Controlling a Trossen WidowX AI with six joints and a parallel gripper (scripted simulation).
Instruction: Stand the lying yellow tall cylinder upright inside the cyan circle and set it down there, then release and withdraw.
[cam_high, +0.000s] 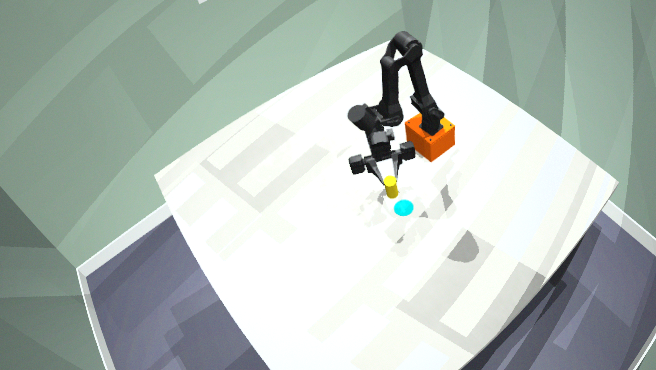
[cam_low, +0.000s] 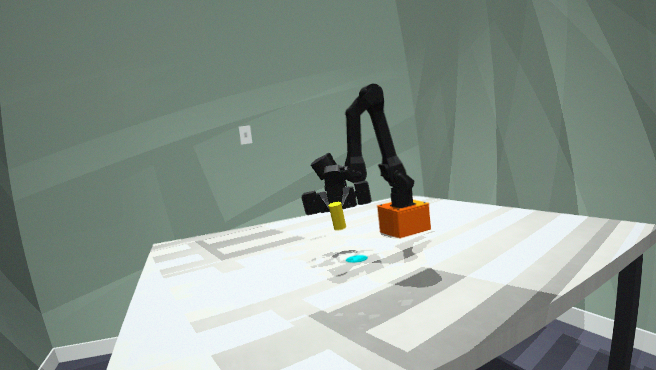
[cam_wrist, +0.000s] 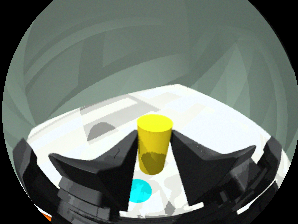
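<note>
The yellow tall cylinder (cam_high: 391, 188) (cam_low: 337, 217) (cam_wrist: 152, 145) is held in the air, nearly upright with a slight tilt. My gripper (cam_high: 390, 179) (cam_wrist: 153, 133) is shut on it near its upper end. In the exterior view the fingertips are mostly hidden behind the cylinder. The cyan circle (cam_high: 403, 207) (cam_low: 357, 258) (cam_wrist: 140, 191) lies flat on the table, below the cylinder and a little to its right in the top and exterior views. In the wrist view it shows between the fingers, below and left of the cylinder's lower end.
The orange base block (cam_high: 431, 142) (cam_low: 404, 221) of the arm stands on the white table (cam_high: 280, 280) (cam_low: 165, 300), to the right of the gripper in the top and exterior views. Patchy shadows lie on the table around the circle.
</note>
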